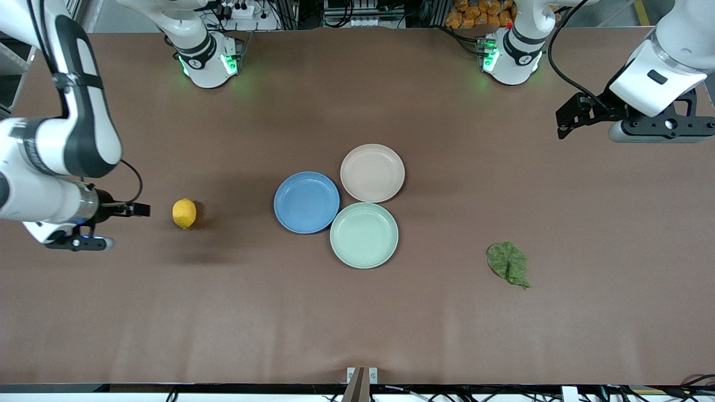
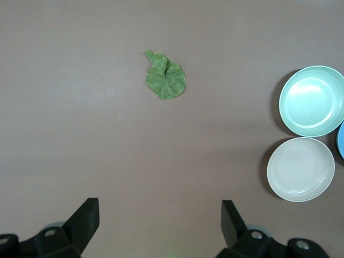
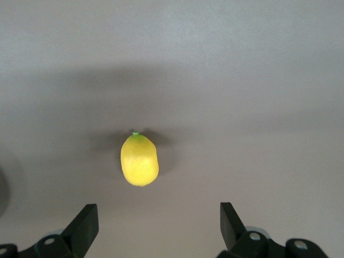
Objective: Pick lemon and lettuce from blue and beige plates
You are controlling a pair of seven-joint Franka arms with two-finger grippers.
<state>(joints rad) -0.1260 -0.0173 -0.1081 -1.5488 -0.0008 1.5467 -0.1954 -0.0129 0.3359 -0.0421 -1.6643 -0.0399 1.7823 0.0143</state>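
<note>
The yellow lemon [image 1: 184, 213] [image 3: 140, 160] lies on the bare brown table toward the right arm's end, not on a plate. My right gripper [image 1: 137, 210] [image 3: 159, 212] hangs open beside it, nothing between its fingers. The crinkled green lettuce [image 1: 508, 263] [image 2: 165, 78] lies flat on the table toward the left arm's end. My left gripper [image 1: 564, 120] [image 2: 160, 207] is open and empty, up in the air well away from the leaf. The blue plate [image 1: 306, 202] [image 2: 341, 140] and the beige plate [image 1: 372, 172] [image 2: 300, 169] sit touching at mid-table, both empty.
A pale mint-green plate [image 1: 364, 235] [image 2: 313, 100], also empty, sits against the other two, nearest the front camera. Both arm bases stand along the table's edge farthest from the camera. A small metal bracket [image 1: 362, 375] sits at the table's front edge.
</note>
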